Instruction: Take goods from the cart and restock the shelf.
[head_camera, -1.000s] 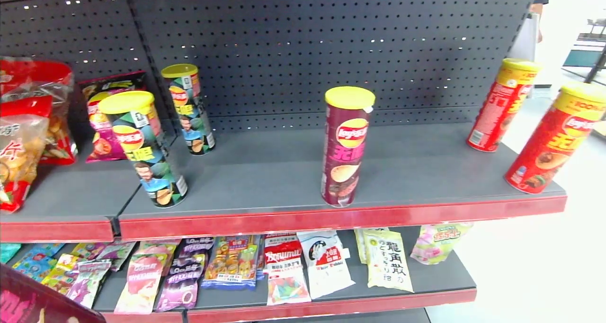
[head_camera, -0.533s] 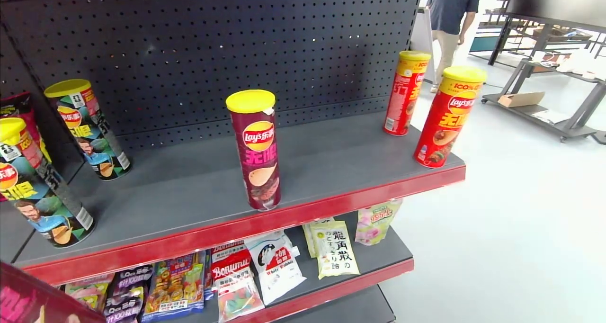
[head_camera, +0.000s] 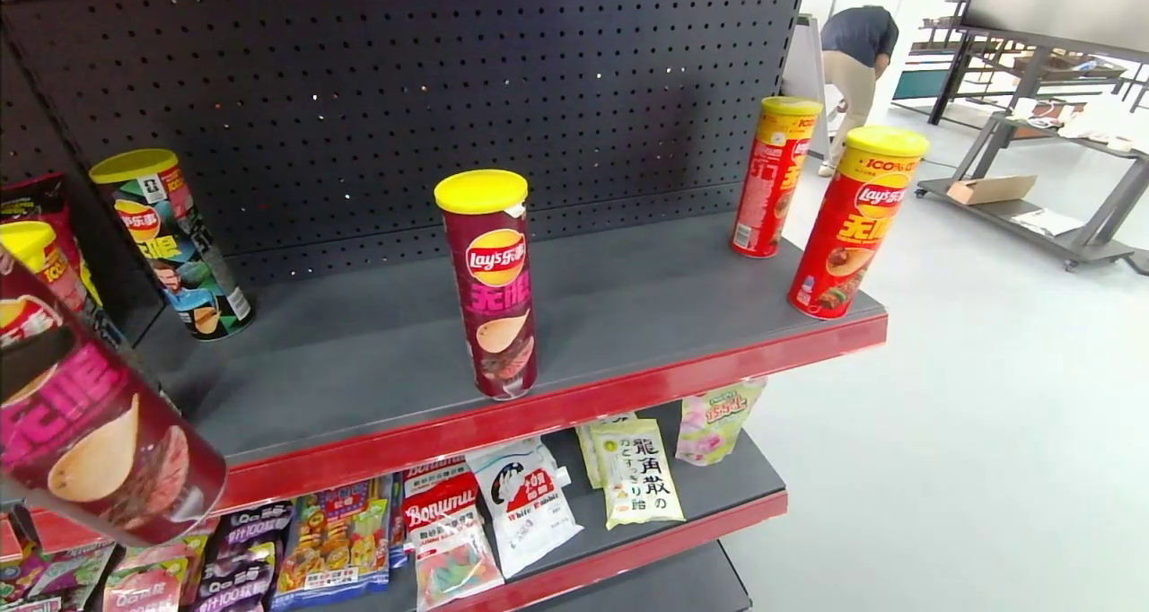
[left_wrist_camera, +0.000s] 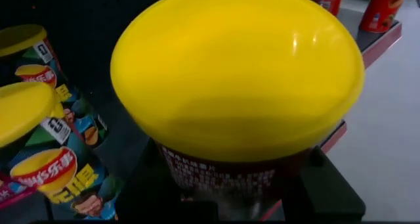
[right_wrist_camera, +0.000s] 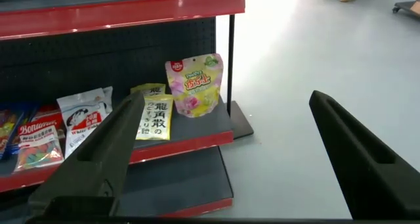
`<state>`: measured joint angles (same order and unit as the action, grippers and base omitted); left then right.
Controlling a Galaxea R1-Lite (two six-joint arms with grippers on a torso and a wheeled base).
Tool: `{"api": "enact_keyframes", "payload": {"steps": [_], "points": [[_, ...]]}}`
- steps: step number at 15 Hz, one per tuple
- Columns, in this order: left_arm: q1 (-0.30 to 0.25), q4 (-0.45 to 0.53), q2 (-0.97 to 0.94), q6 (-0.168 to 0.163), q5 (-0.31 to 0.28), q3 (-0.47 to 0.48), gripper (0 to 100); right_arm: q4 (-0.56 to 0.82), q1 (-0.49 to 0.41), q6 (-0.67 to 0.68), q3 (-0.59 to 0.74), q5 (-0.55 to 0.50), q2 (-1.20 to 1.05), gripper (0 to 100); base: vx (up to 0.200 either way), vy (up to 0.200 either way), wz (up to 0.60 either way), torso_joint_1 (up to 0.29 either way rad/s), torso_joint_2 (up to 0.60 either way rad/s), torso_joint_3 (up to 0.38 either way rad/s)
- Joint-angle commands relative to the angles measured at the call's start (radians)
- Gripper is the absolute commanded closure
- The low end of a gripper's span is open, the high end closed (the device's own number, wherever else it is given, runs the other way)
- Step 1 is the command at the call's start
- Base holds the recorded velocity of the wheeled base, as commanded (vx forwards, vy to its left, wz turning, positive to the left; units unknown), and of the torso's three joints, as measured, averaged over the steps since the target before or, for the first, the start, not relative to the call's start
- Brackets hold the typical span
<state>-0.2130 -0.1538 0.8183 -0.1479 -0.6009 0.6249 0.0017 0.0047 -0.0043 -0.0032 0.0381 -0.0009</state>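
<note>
Held maroon can [head_camera: 85, 424] has come up into head view at lower left and sits tilted. Left claw [left_wrist_camera: 239, 194] pinches its body below yellow lid [left_wrist_camera: 236, 73], in front of shelf [head_camera: 628, 298]. Teal cans [head_camera: 171, 244] just beside claw's load; standing maroon can [head_camera: 489, 284] well to claw's right. Right claw [right_wrist_camera: 230, 158] spread wide, holding nothing, candy bags [right_wrist_camera: 193, 86] on lower shelf beyond its fingers.
</note>
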Motion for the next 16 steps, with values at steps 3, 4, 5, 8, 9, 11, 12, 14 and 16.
{"api": "enact_keyframes", "payload": {"steps": [3,4,5,8,9,11,12,14,16], "points": [[0.087,-0.093,0.291,0.011,0.001,0.078,100,0.0,0.0,0.0,0.0,0.0,0.001,0,0.0,0.0,0.0,0.0,0.0,0.0],[0.109,-0.133,0.334,0.01,0.001,0.079,100,0.0,0.0,0.0,0.0,0.0,0.001,0,0.0,0.0,0.0,0.0,0.0,0.0],[0.119,-0.158,0.358,0.01,0.001,0.084,100,0.0,0.0,0.0,0.0,0.0,0.001,0,0.0,0.0,0.0,0.0,0.0,0.0],[0.185,-0.283,0.547,0.01,0.003,0.168,100,0.0,0.0,0.0,0.0,0.0,0.001,0,0.0,0.0,0.0,0.0,0.0,0.0],[0.205,-0.32,0.599,0.01,0.003,0.194,100,0.0,0.0,0.0,0.0,0.0,0.001,0,0.0,0.0,0.0,0.0,0.0,0.0],[0.224,-0.398,0.696,0.01,-0.01,0.253,100,0.0,0.0,0.0,0.0,0.0,0.001,0,0.0,0.0,0.0,0.0,0.0,0.0],[0.233,-0.398,0.726,0.011,-0.016,0.286,100,0.0,0.0,0.0,0.0,0.0,0.001,0,0.0,0.0,0.0,0.0,0.0,0.0],[0.262,-0.382,0.811,0.007,-0.108,0.366,100,0.0,0.0,0.0,0.0,0.0,0.001,0,0.0,0.0,0.0,0.0,0.0,0.0],[0.264,-0.378,0.914,0.002,-0.149,0.481,100,0.0,0.0,0.0,0.0,0.0,0.001,0,0.0,0.0,0.0,0.0,0.0,0.0]]}}
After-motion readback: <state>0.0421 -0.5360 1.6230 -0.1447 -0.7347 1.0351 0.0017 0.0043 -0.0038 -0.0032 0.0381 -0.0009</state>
